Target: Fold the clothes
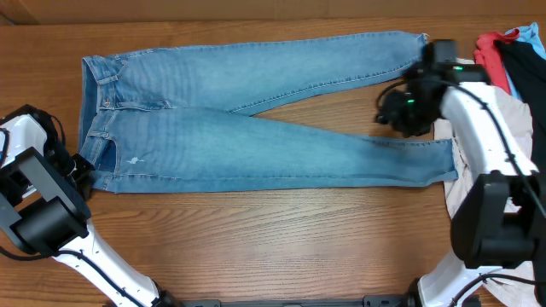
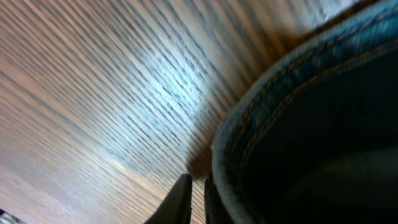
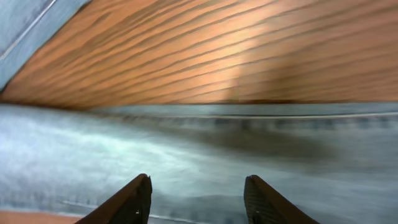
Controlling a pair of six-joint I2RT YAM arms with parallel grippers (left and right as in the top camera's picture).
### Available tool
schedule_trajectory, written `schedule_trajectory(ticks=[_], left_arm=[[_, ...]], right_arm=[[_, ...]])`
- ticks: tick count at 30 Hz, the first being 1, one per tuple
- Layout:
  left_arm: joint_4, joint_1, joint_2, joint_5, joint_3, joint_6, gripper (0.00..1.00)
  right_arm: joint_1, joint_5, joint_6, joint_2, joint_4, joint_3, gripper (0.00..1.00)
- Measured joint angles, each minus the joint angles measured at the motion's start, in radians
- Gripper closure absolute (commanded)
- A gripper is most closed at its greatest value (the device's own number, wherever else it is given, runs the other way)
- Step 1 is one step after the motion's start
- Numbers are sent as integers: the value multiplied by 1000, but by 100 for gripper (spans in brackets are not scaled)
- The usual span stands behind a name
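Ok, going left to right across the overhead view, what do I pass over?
Left arm → light blue jeans, waistband left and hems right → right arm's wrist, over the leg ends → red garment → black garment at the edge.

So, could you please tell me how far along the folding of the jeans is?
Done: the jeans lie flat, legs splayed; no fold yet. In hand: left jaws nearly closed at the waistband, right jaws open over the lower leg. Left: every fold.
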Motion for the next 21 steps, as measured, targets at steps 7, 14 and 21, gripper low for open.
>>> schedule_trajectory(ticks=[7,14,21], left_arm=[[-78,31,0,39,30,-12,64],[-47,40,-68,161,64,21,7],[3,33,-200,269,76,27,11]], right_arm=[[23,110,22,0,-46,-26,45],[-20,167,25,0,-55,-27,44],[-26,177,26,0,-56,-27,44]])
